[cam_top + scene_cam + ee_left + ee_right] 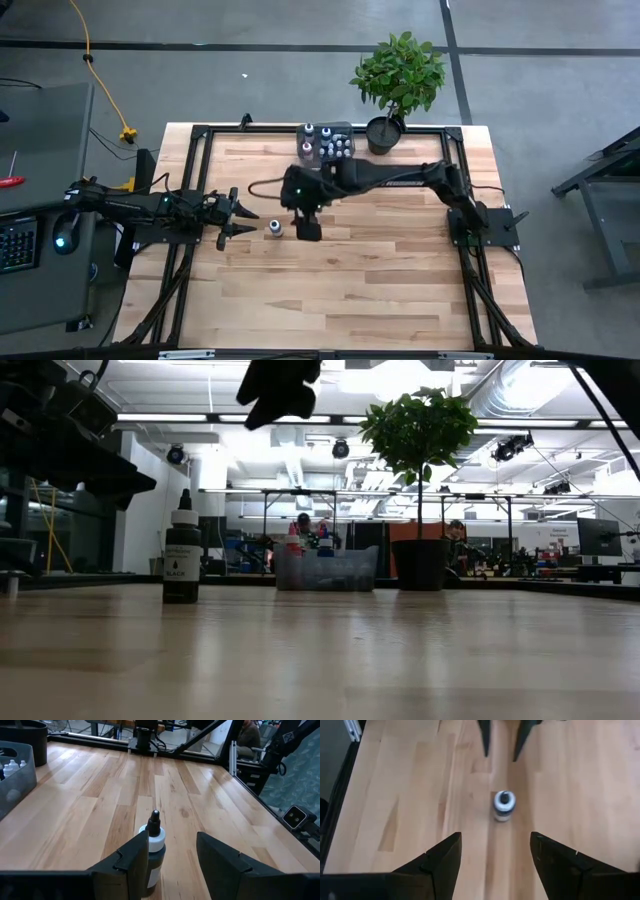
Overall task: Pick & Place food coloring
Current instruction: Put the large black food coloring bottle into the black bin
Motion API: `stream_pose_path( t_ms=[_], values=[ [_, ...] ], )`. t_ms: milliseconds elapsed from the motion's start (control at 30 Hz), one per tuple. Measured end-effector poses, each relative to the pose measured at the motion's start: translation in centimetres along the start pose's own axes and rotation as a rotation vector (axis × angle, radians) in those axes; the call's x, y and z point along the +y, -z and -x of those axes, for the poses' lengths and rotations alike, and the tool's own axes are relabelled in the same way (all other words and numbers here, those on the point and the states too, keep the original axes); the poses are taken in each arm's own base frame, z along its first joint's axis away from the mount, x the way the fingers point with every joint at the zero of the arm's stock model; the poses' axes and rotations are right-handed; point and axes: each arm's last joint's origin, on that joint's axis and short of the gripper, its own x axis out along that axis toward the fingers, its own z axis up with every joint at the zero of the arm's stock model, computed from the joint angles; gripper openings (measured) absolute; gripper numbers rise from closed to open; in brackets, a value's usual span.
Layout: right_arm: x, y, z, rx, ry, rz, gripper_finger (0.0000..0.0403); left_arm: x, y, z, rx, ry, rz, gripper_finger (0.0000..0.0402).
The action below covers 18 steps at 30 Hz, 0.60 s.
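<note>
Overhead, the right claw (307, 229) hangs above the counter (380, 290) with its jaws spread wide and empty, just beside a single upright food coloring bottle (275, 228). The left claw (240, 222), also open and holding nothing, sits level with that bottle on its other side. Further back, a grey tray (320, 132) holds more bottles; a hasty approach could likely topple this narrow, top-heavy bottle.

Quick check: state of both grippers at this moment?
Left gripper: open, empty, at the black food coloring bottle standing on the table.
Right gripper: open, empty, raised above the same bottle.
</note>
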Motion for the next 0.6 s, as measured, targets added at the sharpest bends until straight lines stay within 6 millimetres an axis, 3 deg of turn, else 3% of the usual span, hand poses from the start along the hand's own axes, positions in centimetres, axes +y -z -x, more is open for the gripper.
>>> stream_pose_path(
  t_ms=[333,600],
  values=[
    [1.9,2.6,-5.6,-0.139,-0.006,-0.074,0.0227,0.0,0.0,0.0,0.000,0.000,0.000,0.0163],
    [1.6,6.0,-8.9,-0.224,0.086,-0.106,0.0227,0.0,0.0,0.0,0.000,0.000,0.000,0.0163]
  ],
)
